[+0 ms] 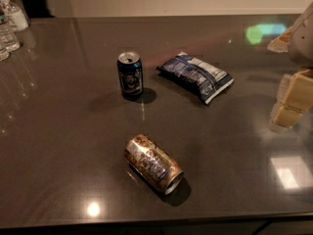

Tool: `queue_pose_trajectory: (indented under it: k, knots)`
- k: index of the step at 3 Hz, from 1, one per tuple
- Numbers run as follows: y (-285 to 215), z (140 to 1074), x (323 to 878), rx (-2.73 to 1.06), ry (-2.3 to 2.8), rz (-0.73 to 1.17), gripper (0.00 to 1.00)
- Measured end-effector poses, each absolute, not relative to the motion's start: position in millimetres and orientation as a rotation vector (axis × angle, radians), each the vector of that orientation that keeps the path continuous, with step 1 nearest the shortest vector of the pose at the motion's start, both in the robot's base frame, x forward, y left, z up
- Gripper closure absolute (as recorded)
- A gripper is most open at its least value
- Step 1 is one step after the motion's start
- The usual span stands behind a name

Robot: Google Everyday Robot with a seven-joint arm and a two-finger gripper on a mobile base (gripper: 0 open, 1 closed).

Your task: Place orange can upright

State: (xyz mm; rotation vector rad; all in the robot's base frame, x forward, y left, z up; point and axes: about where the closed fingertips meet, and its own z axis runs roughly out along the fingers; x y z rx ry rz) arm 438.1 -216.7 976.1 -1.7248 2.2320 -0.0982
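My gripper [289, 102] hangs at the counter's right edge, well apart from the orange can [153, 163]; it is spread wide open. The orange can lies on its side near the front edge, about midway along, one silvery end turned toward the front right corner. I judge the best approach is to come square across its round body, grip at mid-length so it cannot roll, lift, tip it vertical, and set it down gently short of the blue can [130, 75].
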Motion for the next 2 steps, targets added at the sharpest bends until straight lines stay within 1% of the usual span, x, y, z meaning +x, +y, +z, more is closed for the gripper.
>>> queue_pose_trajectory:
  k: [2]
  knots:
    - [-210.2,977.1,439.3,-1.761,2.199,-0.092,0.00]
